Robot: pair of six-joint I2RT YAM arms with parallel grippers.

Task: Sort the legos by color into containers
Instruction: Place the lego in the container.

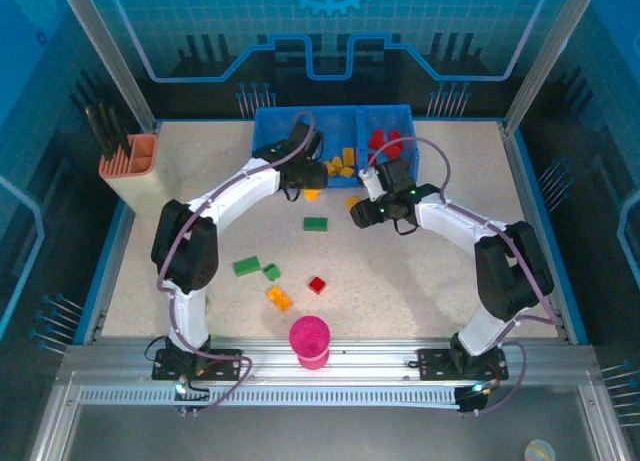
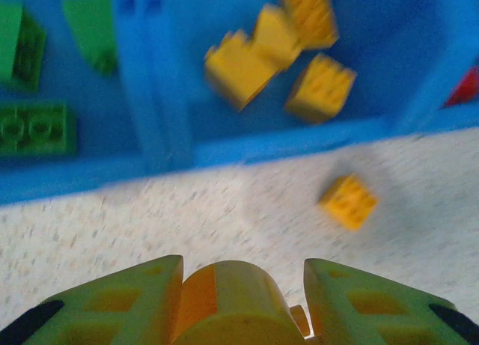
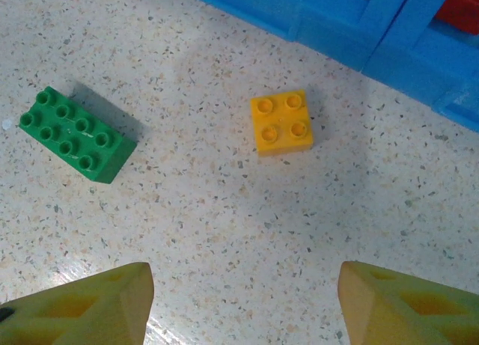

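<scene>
Six bricks are counted loose on the table: three green bricks, two yellow bricks, one red brick. A seventh, a yellow piece, is clamped in the left gripper by the tray's near edge. The right gripper is spread wide. In the tray, three green pieces are noted in the left compartment and four yellow pieces in the middle compartment; the red ones at its right end cannot be counted.

Legos red, green, orange-yellow; tray blue.
</scene>
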